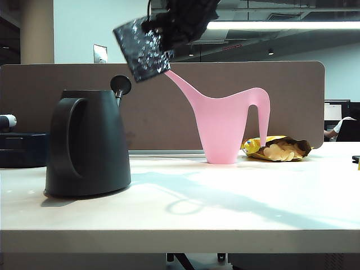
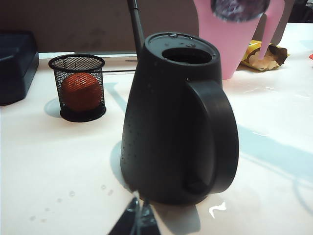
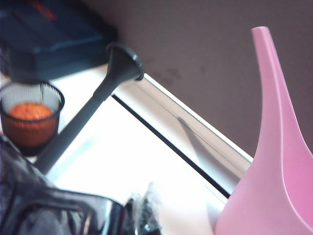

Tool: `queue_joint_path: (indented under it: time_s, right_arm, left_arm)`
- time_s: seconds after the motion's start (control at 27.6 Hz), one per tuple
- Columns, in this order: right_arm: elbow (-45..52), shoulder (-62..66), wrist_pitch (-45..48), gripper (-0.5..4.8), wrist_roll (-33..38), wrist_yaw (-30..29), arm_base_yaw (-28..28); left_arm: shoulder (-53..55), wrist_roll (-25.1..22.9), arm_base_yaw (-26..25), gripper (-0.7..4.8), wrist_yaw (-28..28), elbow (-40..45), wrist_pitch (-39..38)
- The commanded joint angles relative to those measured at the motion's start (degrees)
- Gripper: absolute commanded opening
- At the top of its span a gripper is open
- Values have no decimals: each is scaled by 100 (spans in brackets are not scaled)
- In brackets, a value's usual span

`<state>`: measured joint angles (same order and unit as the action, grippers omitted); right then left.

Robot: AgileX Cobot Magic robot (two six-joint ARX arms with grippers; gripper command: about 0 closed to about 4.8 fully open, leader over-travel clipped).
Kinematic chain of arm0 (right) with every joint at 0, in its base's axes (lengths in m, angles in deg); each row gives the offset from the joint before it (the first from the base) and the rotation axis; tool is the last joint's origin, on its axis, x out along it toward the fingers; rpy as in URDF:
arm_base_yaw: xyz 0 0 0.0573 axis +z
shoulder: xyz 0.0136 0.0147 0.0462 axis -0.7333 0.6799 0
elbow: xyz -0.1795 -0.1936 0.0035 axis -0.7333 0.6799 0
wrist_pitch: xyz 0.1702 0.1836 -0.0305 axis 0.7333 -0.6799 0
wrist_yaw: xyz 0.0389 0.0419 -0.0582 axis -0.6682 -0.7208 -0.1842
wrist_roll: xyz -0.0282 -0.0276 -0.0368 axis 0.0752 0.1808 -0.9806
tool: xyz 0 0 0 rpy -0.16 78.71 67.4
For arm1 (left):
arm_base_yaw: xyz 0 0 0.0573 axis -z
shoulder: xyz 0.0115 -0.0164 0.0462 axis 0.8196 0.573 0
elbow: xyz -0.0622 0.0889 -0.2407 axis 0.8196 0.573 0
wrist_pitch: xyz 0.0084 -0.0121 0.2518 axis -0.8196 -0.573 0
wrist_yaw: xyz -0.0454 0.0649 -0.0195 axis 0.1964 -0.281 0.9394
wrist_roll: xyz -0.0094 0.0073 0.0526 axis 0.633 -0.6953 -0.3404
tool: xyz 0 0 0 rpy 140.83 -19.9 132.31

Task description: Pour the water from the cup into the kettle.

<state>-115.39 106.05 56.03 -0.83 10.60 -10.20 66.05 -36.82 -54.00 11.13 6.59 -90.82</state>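
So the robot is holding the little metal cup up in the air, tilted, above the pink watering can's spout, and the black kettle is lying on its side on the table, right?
Not quite: the kettle stands upright on the table, as the exterior view shows. The rest holds: the right gripper holds the cup tilted in the air above the pink watering can spout.

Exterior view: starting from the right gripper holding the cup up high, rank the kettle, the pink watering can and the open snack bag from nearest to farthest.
From the right gripper, shut on the cup above the table:
1. Pink watering can, spout tip just below the gripper.
2. Kettle, lower left; its knobbed rod reaches close.
3. Snack bag, far lower right on the table.
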Motion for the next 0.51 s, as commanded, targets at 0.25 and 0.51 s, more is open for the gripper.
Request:
queue_joint_path:
  time_s: [0.25, 0.51]
  right_arm:
    - [-59, 125, 203, -3, -1530, 579, 470]
    - [-61, 170, 433, -3, -2315, 929, 651]
  left_arm:
    - [4, 17, 7, -5, 46, -13, 39]
    - [4, 17, 7, -5, 46, -13, -37]
